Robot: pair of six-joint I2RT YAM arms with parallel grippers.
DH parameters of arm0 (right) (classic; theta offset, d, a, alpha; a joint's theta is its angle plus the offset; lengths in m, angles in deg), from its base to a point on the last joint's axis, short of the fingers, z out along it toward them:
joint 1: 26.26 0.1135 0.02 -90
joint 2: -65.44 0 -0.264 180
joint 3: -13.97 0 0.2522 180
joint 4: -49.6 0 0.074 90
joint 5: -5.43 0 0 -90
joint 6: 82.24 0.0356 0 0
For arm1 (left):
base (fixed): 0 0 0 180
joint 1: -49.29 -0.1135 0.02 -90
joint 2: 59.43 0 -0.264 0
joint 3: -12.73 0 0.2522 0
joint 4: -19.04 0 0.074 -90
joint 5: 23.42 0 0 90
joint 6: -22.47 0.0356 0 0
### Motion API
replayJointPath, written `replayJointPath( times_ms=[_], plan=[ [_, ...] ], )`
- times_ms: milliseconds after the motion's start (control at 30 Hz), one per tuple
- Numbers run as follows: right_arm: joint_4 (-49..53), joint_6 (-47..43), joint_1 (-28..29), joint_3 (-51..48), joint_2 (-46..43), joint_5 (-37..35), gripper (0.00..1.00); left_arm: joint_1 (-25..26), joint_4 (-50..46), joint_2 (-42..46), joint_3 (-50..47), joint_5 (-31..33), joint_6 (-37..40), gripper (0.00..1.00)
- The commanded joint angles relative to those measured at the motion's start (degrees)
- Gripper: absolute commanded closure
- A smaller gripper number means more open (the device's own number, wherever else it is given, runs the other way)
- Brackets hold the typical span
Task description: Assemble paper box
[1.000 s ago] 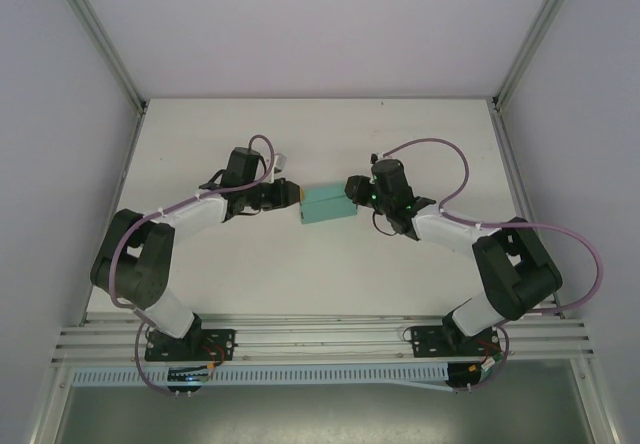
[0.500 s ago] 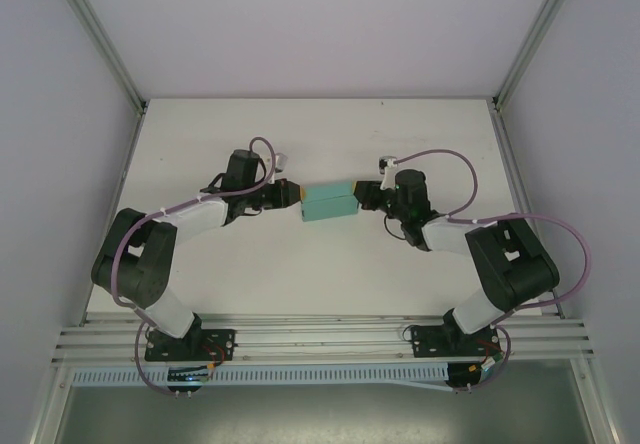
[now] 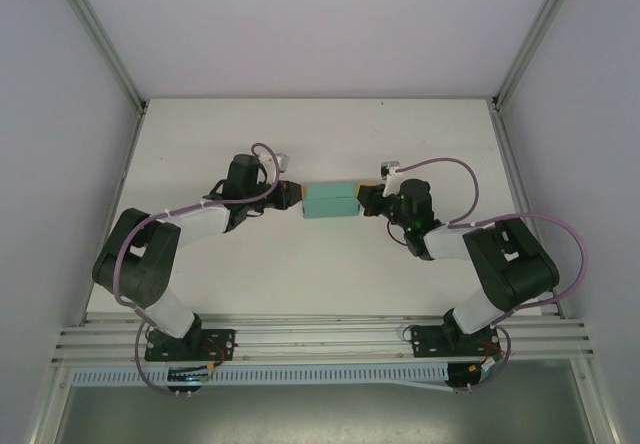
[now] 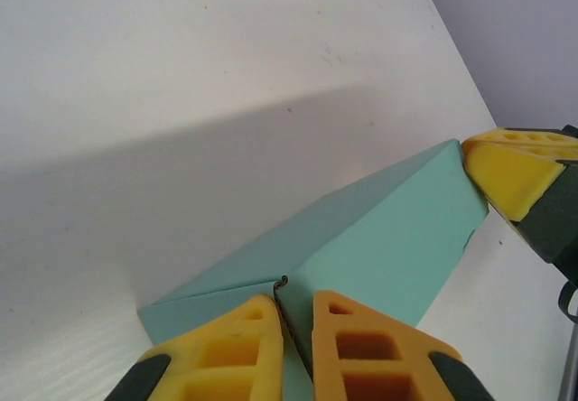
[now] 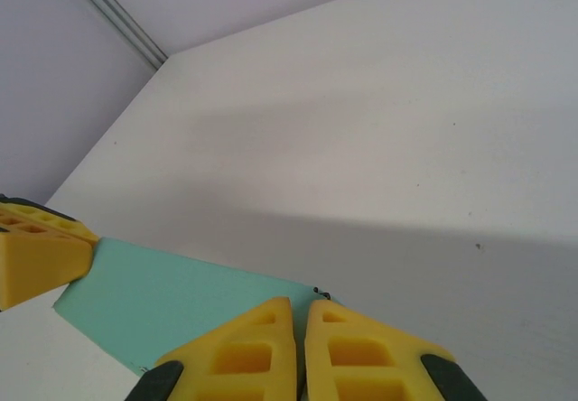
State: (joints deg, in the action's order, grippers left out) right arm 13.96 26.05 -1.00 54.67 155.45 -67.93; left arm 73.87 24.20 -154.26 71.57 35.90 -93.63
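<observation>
Mid-worktop (image 3: 320,134), the paper box (image 3: 331,202) is pinched at its 9 o'clock end by the left pincer (image 3: 296,196) and at 3 o'clock by the right pincer (image 3: 366,201).

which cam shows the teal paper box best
Left wrist view: the paper box sits large, with two faces, a folded ridge and the edge pinched by the left gripper. The top external view gives it as a small teal bar. The right wrist view shows just one flat face.
</observation>
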Motion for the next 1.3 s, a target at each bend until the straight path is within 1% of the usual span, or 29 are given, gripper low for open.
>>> replayJointPath(
  times_ms=[0, 133, 233, 333, 400, 467, 500, 533, 567, 600, 633, 733, 767, 833, 867, 900, 967, 1033, 1067, 1100, 1133, 1167, 1200, 1267],
  plan=[
    [18.9, -4.0, 0.3, -4.4, 3.1, -1.7, 1.00, 1.2, -16.7, -6.7, -6.0, 10.1, 3.3, 1.00],
    [20.8, -3.5, 0.4, -3.8, 0.1, -2.0, 1.00, 1.8, -16.0, -5.4, -5.7, 10.0, 3.8, 1.00],
    [25.1, -2.5, 0.5, -2.0, -2.1, -2.8, 1.00, 1.9, -18.2, -4.5, -3.4, 10.4, 4.0, 1.00],
    [27.3, -2.3, 1.4, -0.9, -4.0, -3.5, 1.00, 2.1, -19.6, -3.6, -1.3, 9.8, 4.1, 1.00],
    [29.1, -1.9, 1.6, 0.4, -5.0, -3.9, 1.00, 2.1, -20.4, -3.4, 0.2, 9.1, 4.4, 0.86],
    [31.7, -1.8, 1.7, 2.3, -5.7, -4.3, 0.97, 2.1, -21.2, -1.4, 1.8, 8.5, 5.1, 0.85],
    [33.4, -1.3, 1.6, 3.5, -6.1, -5.2, 0.95, 2.2, -21.9, -0.9, 2.9, 8.6, 5.2, 0.81],
    [34.7, -1.3, 1.6, 4.8, -6.3, -5.6, 0.93, 2.2, -22.4, -0.5, 4.0, 8.5, 5.6, 0.70],
    [35.8, -1.3, 1.6, 6.0, -6.6, -5.6, 0.91, 2.2, -23.1, -0.3, 5.3, 8.6, 5.9, 0.66],
    [37.0, -0.8, 1.6, 7.5, -6.7, -6.1, 0.89, 2.2, -23.9, -0.3, 6.7, 8.8, 6.4, 0.65],
    [38.1, -0.6, 1.7, 8.9, -7.0, -6.2, 0.86, 2.2, -24.6, -0.3, 8.0, 8.9, 6.6, 0.64],
    [40.7, 0.0, 1.6, 13.0, -7.6, -5.7, 0.75, 2.2, -26.0, -0.1, 11.6, 8.3, 7.7, 0.49],
    [41.7, 0.2, 1.6, 14.4, -7.7, -5.4, 0.71, 2.2, -26.4, 0.1, 12.7, 8.5, 8.0, 0.40],
    [43.3, 0.3, 1.5, 16.7, -7.8, -5.2, 0.64, 2.2, -27.1, 0.5, 14.3, 9.5, 8.4, 0.28],
    [43.8, 0.1, 1.6, 17.6, -7.9, -4.9, 0.62, 2.2, -27.4, 0.7, 15.0, 10.2, 8.6, 0.18],
    [44.7, -0.2, 1.6, 18.4, -7.9, -4.8, 0.59, 2.2, -27.7, 0.9, 15.1, 10.8, 8.9, 0.02],
    [46.1, -0.8, 1.5, 20.2, -7.8, -4.7, 0.53, 2.2, -28.7, 1.4, 17.8, 11.4, 9.6, 0.02],
    [47.8, -2.8, 1.3, 21.8, -7.6, -3.5, 0.51, 2.2, -29.8, 2.0, 19.4, 12.2, 10.0, 0.01],
    [48.8, -4.4, 1.3, 22.6, -7.5, -2.3, 0.46, 2.2, -30.3, 2.4, 19.9, 12.9, 10.2, 0.01],
    [49.8, -7.7, 1.2, 23.6, -7.3, 0.4, 0.36, 2.2, -30.9, 3.1, 20.3, 14.1, 10.3, 0.01],
    [51.2, -12.3, 1.2, 24.5, -7.0, 3.9, 0.15, 2.1, -31.4, 3.7, 20.5, 15.6, 10.2, 0.02],
    [53.1, -17.3, 1.2, 25.6, -6.8, 6.9, 0.01, 2.0, -31.9, 4.4, 20.5, 17.2, 10.3, 0.02],
    [55.4, -22.7, 1.3, 27.1, -6.6, 9.9, 0.01, 1.7, -32.3, 5.2, 20.4, 19.3, 10.1, 0.01],
    [60.9, -34.2, 1.5, 30.1, -5.7, 15.7, 0.01, 0.3, -32.4, 6.6, 19.4, 21.4, 9.5, 0.02]
  ],
)
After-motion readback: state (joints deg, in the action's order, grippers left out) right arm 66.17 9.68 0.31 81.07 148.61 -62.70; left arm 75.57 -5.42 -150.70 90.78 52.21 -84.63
